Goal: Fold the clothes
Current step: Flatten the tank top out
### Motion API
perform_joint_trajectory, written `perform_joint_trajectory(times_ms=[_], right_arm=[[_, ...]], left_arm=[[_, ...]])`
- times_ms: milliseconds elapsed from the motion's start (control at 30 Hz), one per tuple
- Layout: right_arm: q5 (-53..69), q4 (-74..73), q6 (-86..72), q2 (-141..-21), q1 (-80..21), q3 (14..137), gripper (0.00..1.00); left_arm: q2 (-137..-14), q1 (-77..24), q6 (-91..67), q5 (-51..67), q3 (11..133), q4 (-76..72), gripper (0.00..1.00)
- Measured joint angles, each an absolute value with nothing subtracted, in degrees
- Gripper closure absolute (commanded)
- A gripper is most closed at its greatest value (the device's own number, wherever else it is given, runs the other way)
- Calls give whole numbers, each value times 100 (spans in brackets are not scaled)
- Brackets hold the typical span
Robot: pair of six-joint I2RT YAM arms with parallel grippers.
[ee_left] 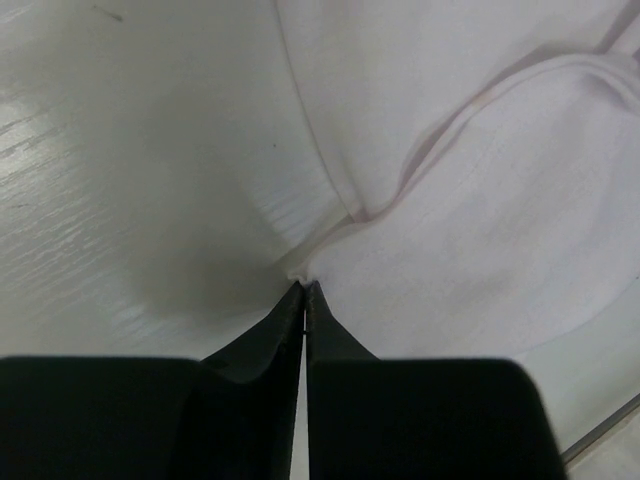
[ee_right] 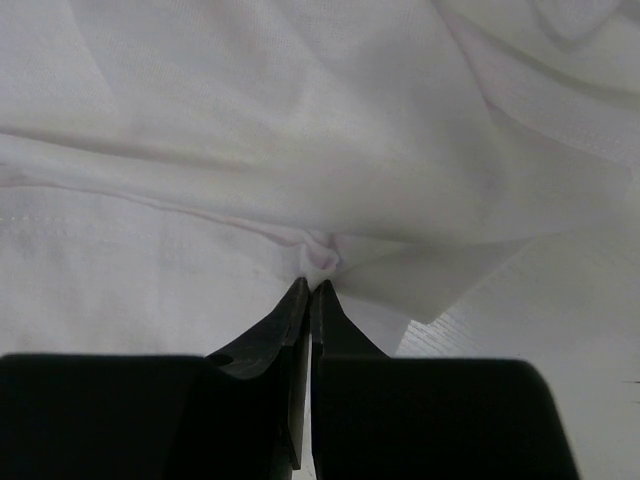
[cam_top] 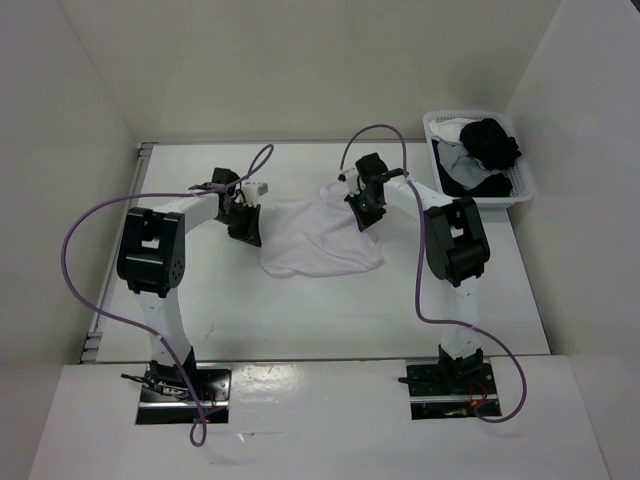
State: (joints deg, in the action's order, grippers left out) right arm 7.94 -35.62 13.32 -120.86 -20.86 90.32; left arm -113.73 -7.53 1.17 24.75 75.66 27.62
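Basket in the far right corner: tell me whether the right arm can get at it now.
Probably, once freed: nothing stands between the right claw and the basket, but that claw is shut on the white garment.

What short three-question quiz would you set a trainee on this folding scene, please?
1. True or false: the white garment lies on the table, outside the basket.
2. The right gripper is: A) open over bare table; B) shut on a bunched fold of the garment; C) gripping a black item.
3. In the top view, which side of the garment does the left gripper pinch?

Key: 1 true; 2 B; 3 its left edge.
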Motion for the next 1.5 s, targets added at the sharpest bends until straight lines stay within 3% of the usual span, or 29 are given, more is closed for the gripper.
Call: perform_joint_trajectory(times_ms=[67,433,1333,1500], right_arm=[[794,-3562,1334,-12086,-2086,9032,100],[779,-3660,1352,-11721,-2086,9032,100],[-399,-3769,1728,-8409,-2110,9513,100],[-534,-3723,1741,-8156,-2115,9655,93]], left_arm=[[-11382,-753,119,2484,7566,2753,100],[-11220,-753,150,2432,7581,2956,100],[-8447,-381,325,2392,9594,3898,100],[-8246,-198,325,2434,9655,3929,100]])
